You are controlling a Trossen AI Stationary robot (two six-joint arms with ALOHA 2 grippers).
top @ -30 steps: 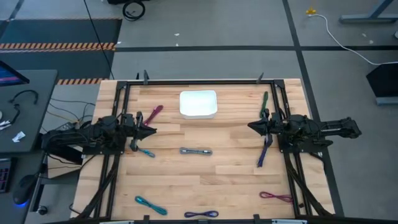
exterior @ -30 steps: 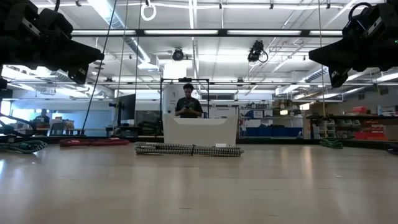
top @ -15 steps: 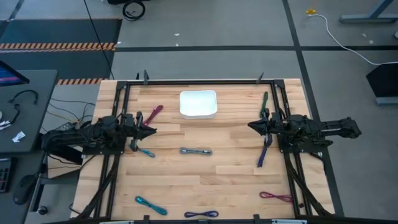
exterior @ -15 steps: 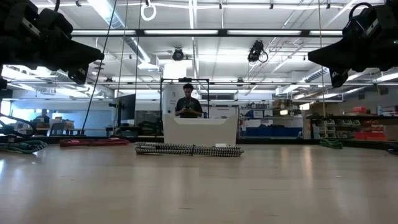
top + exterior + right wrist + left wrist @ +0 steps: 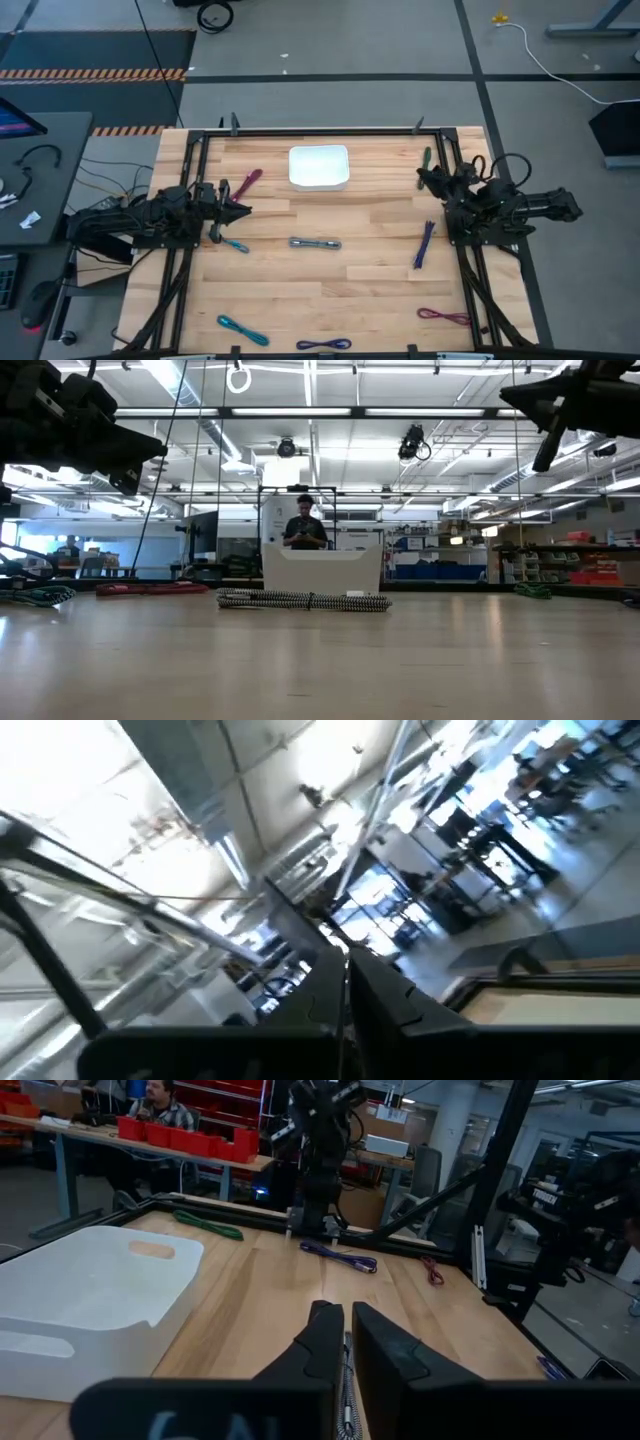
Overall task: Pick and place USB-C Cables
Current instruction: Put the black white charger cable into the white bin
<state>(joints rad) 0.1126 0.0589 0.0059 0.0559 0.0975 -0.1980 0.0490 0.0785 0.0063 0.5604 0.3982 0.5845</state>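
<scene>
Cables: green cable (image 5: pixel 426 158) lies beside right gripper (image 5: pixel 424 177), right of bin (image 5: pixel 319 167).
Right gripper: fingers together, tilted up; you risk a blind descent.
Left gripper (image 5: pixel 243 210): fingers nearly together, waiting left of bin.

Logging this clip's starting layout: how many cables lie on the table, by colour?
Magenta: 2, magenta cable near the bin, magenta cable at the right front
Teal: 2
Purple: 2
Grey: 1
Green: 1
Total: 8 cables

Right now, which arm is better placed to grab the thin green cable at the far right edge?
Probably the right: its gripper hovers beside the green cable; the left gripper waits across the table.
</scene>
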